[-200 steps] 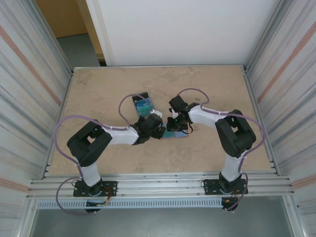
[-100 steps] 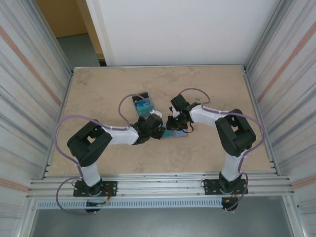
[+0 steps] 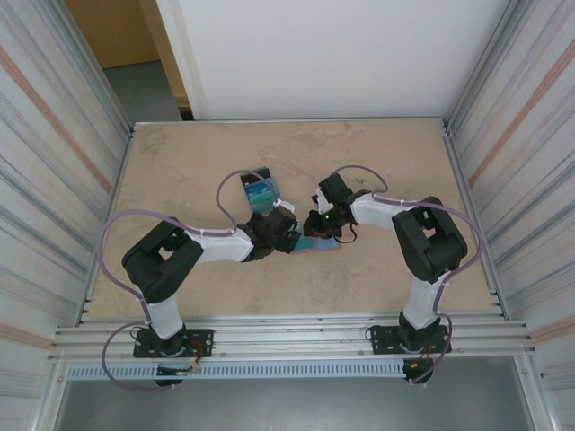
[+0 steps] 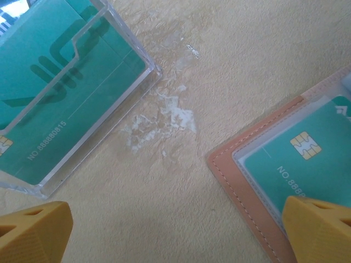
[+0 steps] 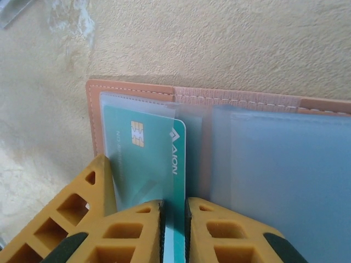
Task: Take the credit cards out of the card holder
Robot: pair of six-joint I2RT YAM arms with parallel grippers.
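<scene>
My left gripper [image 4: 175, 238] stands wide open, with its two yellow fingertips far apart and bare table [image 4: 230, 60] between them. Above and left of those jaws sits a clear box [image 4: 71, 87] with teal plastic in it, well clear of both fingers.

To the right, a corner of the holder [image 4: 247, 186] pokes in beside the left gripper's right fingertip. It is salmon-pink with a stitched edge and a clear sleeve. I cannot tell whether that fingertip touches it.

From above, the holder [image 3: 319, 244] lies flat on the table between the two grippers. The left gripper [image 3: 286, 235] is at its left end and the right gripper [image 3: 319, 224] is over it.

In the right wrist view the holder [image 5: 131, 90] lies open. A pink stitched border runs along its top, there are clear pockets on the left, and blue-grey lining shows on the right. The card [image 5: 148, 153] is teal with a gold chip and white lettering, and it lies at the left pocket.

The card's right long edge runs straight down into the right gripper [image 5: 174, 216]. Those jaws are drawn narrow, with only a slit between the fingertips, and the card edge fills it, but they are still closing, not yet pinched on the card. The rest of the card fans up and left of the jaws, and the blue-grey lining lies above and right of them.
</scene>
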